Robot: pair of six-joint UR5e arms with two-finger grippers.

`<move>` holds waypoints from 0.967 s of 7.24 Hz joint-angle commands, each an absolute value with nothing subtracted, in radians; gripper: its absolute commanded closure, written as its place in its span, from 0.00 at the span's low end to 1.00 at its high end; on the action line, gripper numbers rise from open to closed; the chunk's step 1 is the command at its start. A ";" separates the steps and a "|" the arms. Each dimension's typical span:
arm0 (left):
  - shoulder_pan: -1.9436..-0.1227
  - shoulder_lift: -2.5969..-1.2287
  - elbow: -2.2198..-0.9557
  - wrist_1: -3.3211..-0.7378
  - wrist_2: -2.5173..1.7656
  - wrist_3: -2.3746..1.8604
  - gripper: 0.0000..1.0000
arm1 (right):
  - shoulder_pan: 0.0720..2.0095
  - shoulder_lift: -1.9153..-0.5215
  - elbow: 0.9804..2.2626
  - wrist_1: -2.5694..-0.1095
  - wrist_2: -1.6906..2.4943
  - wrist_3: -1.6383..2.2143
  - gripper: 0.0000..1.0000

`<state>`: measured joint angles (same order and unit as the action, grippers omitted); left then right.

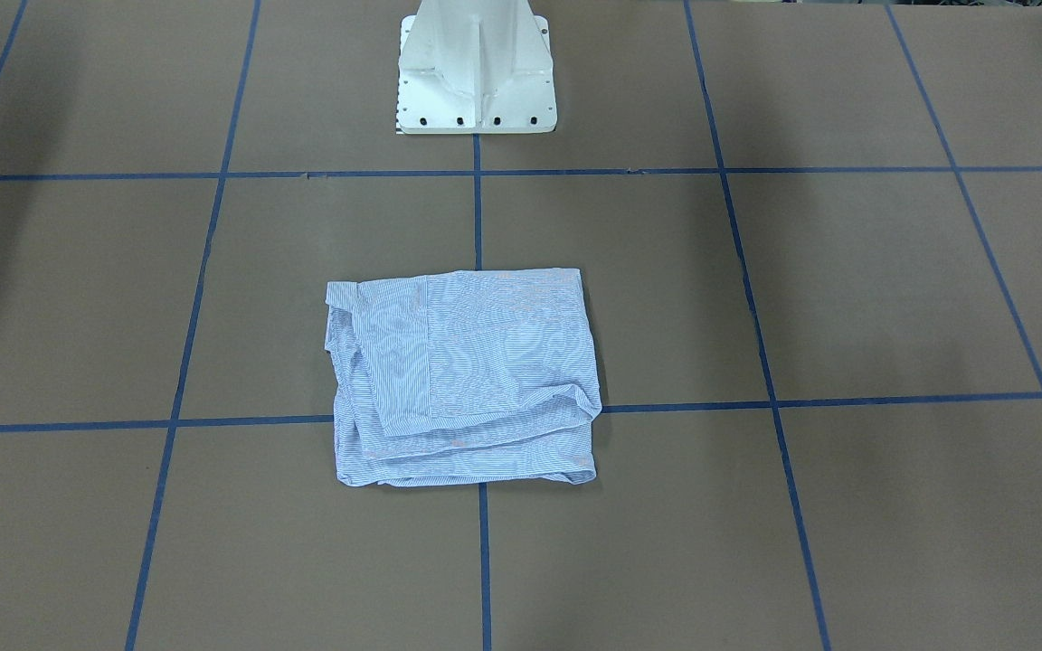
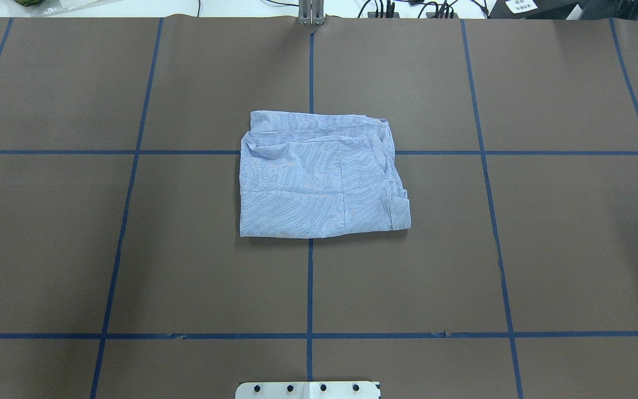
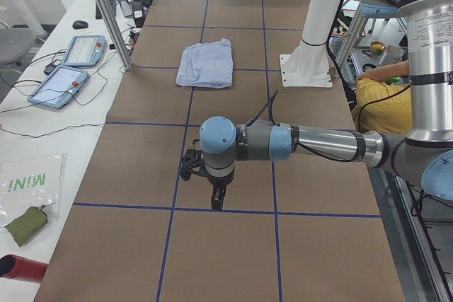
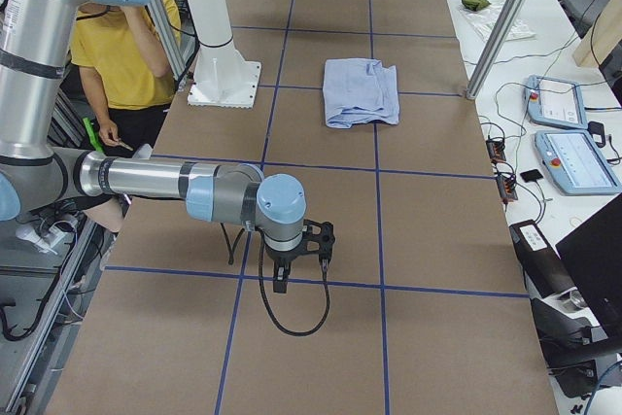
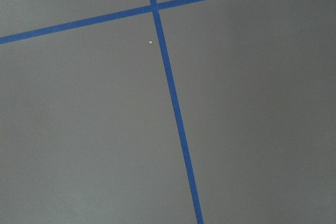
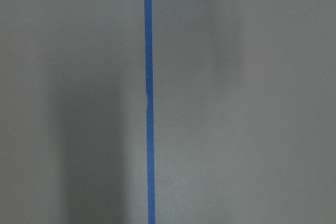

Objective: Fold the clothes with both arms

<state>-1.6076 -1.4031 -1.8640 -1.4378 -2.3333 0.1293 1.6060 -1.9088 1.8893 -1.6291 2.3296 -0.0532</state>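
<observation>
The left arm's fingers (image 3: 217, 199) point straight down above the worktop (image 2: 186, 266), high over a blue tape line (image 3: 297, 213). They show only in the side view, so I cannot tell whether they are released or clenched. Nothing is seen between them. The left wrist view shows only brown worktop and a crossing of two tape lines.

The right arm's fingers (image 4: 281, 277) also point down near a tape line, with a black cable (image 4: 292, 323) looping beneath them. They too show only from the side, so I cannot tell their state. The right wrist view shows one tape line on bare brown surface.

Both arms reach out level, one at each end of the worktop. The shirt (image 2: 319, 177) is well apart from both. It lies in the middle of the worktop, folded into a rough square bundle with rumpled edges, across a crossing of the tape grid. The white pedestal base (image 1: 476, 72) stands near it.

On the side bench a clear plastic bag (image 3: 28, 178) lies flat with a green pouch (image 3: 25, 224) at its lower edge; whether the pouch is inside it I cannot tell. Two tablet-like consoles (image 4: 554, 99) lie there too. A person in a yellow top (image 4: 121, 46) is beside the robot.
</observation>
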 commanded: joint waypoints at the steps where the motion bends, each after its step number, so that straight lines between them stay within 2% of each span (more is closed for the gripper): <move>1: -1.609 -1.420 -1.859 -1.498 -2.293 0.081 0.00 | 1.606 -1.908 1.891 -1.629 2.329 -0.051 0.00; 7: -1.606 -1.410 -1.758 -1.631 -2.293 0.086 0.00 | 1.606 -1.893 1.899 -1.626 2.324 -0.048 0.00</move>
